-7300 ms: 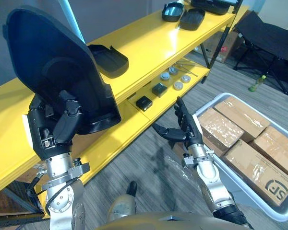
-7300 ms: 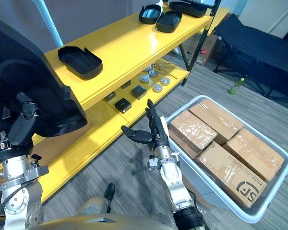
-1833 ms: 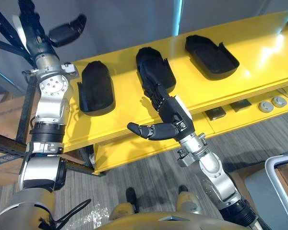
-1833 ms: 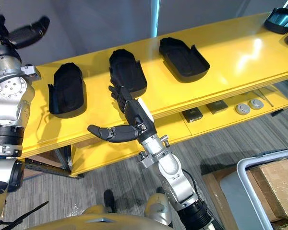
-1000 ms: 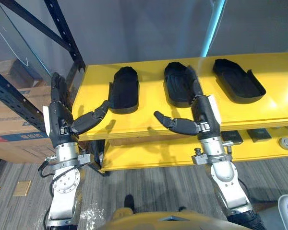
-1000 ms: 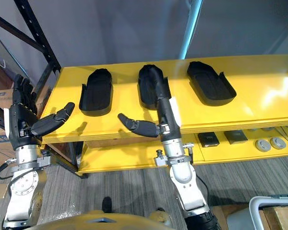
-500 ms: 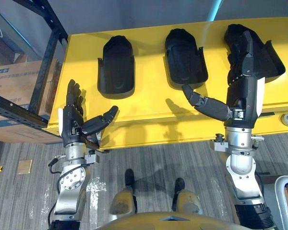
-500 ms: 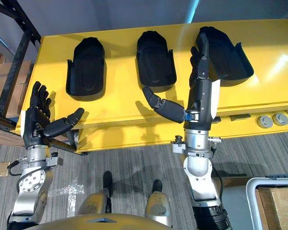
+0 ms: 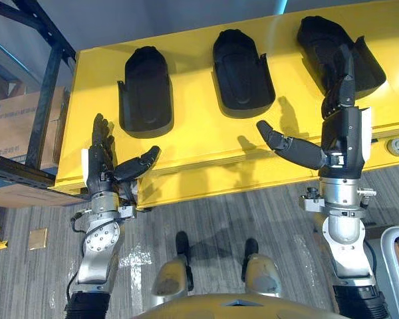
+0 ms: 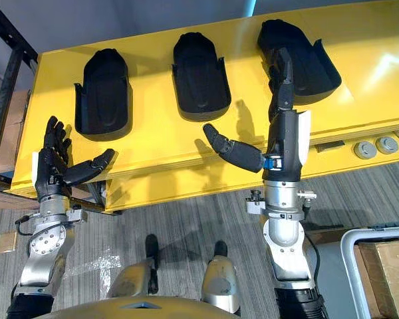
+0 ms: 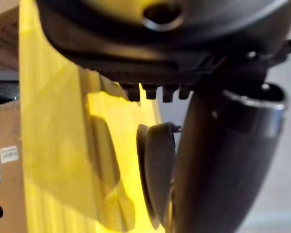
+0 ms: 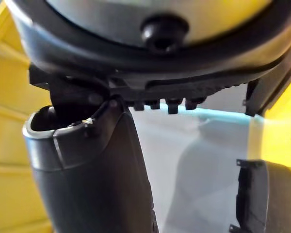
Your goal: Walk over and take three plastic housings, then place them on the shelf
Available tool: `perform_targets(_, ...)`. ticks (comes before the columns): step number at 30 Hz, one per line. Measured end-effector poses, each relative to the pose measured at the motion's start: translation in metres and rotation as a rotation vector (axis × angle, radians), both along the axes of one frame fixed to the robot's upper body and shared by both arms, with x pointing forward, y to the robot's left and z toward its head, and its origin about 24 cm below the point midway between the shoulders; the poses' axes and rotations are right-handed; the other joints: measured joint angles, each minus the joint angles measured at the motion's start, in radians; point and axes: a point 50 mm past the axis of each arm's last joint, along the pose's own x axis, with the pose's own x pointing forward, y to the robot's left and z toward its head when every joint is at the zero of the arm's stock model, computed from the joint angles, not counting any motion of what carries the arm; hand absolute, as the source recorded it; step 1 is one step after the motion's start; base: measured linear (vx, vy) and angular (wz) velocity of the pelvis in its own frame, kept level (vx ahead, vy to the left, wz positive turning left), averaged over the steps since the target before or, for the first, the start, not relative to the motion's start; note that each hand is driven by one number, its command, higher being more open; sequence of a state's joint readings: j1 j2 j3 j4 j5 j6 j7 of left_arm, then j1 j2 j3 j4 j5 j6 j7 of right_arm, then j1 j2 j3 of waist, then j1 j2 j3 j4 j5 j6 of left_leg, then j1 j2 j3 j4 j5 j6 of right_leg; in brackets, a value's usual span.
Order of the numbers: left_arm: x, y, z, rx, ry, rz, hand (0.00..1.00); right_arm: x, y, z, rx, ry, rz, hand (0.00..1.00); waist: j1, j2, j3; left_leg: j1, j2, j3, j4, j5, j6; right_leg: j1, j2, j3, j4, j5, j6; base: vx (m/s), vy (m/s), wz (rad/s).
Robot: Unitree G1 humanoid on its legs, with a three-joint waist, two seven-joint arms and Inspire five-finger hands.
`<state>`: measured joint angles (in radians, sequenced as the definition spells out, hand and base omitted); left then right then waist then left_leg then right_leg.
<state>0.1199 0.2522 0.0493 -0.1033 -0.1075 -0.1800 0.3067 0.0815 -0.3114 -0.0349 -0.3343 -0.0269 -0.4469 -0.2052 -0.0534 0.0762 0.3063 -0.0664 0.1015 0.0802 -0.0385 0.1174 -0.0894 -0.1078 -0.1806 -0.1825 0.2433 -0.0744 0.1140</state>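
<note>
Three black plastic housings lie in a row on the yellow shelf (image 9: 199,143), hollow side up: the left housing (image 9: 145,90), the middle housing (image 9: 243,63) and the right housing (image 9: 336,46). My left hand (image 9: 105,166) is open and empty at the shelf's front edge, just short of the left housing, whose rim (image 11: 157,170) appears past the thumb in the left wrist view. My right hand (image 9: 344,129) is open too, thumb spread out. Its straight fingers reach over the near end of the right housing (image 12: 269,199) and hold nothing.
A black rack upright (image 9: 46,86) and a cardboard box (image 9: 13,126) stand at the left end of the shelf. Small round parts (image 10: 376,147) lie on the lower shelf at right. A grey bin's corner (image 10: 359,256) holding a carton sits on the floor, lower right.
Seven seconds back my left hand held a housing; now it is empty and low by the shelf edge. Over the last half second the view shifted slightly and both hands stayed open.
</note>
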Motion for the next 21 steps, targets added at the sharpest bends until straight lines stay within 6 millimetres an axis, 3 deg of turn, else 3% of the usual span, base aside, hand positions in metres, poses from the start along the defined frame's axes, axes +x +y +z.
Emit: perform_targets(21, 0.0104, 0.0058, -0.0073, -0.029, 0.046, 0.126, 1.00, -0.0100, -0.0014, -0.0049, -0.007, 0.031, 0.001, 1.00, -0.028, 0.005, 0.004, 0.025, 0.001, 0.025, 0.018, -0.012, 0.001, 0.022, 0.002, 0.027, -0.004, 0.007, 0.010, -0.01, 0.005, -0.03)
